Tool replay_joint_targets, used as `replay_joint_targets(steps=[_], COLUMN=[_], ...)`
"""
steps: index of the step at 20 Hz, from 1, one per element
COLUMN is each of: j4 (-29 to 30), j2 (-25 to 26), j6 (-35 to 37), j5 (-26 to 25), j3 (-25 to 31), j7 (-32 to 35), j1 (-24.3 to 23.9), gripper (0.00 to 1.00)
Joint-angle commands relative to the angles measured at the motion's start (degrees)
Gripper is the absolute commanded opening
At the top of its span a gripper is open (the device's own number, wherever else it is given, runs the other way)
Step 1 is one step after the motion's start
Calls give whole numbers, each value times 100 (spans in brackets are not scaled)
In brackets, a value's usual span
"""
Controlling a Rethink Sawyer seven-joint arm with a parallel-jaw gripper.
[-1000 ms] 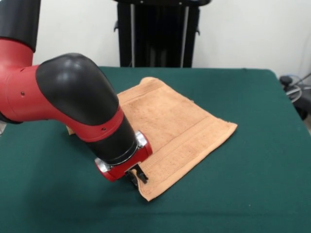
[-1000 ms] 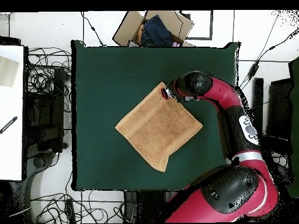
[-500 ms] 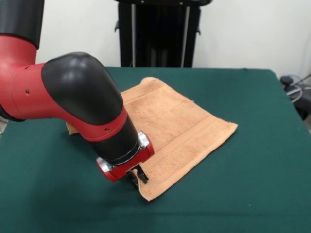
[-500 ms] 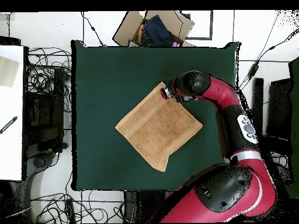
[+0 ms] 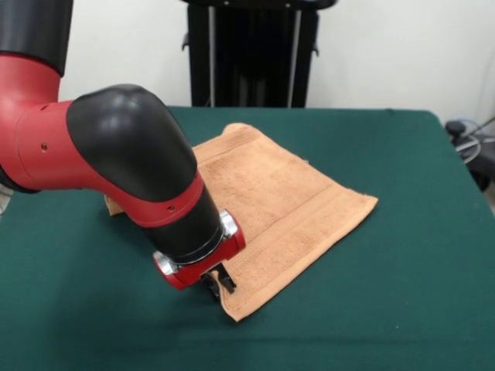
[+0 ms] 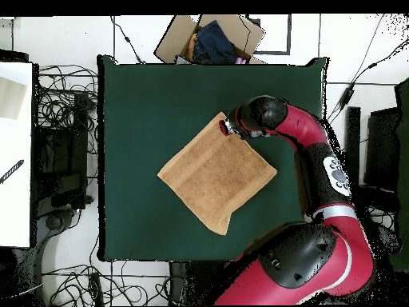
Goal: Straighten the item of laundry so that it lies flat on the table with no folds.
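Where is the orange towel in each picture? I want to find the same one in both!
Front view: the towel lies mid-table, its near corner beside the pincer.
Overhead view: the towel sits as a diamond on the table, near its centre, its top corner by the pincer.
Shared landmark: the red and black arm, which comes down at that one corner in both.
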Motion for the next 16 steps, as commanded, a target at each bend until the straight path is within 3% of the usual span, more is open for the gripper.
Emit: replay_joint_targets(steps=[1, 16], j4=[-249, -700], j2=[816, 951], j6=[-1469, -1292], j5=[-13, 329], j3=[-362, -584], j7=[1679, 1662], j1=[377, 664], gripper=[0, 0])
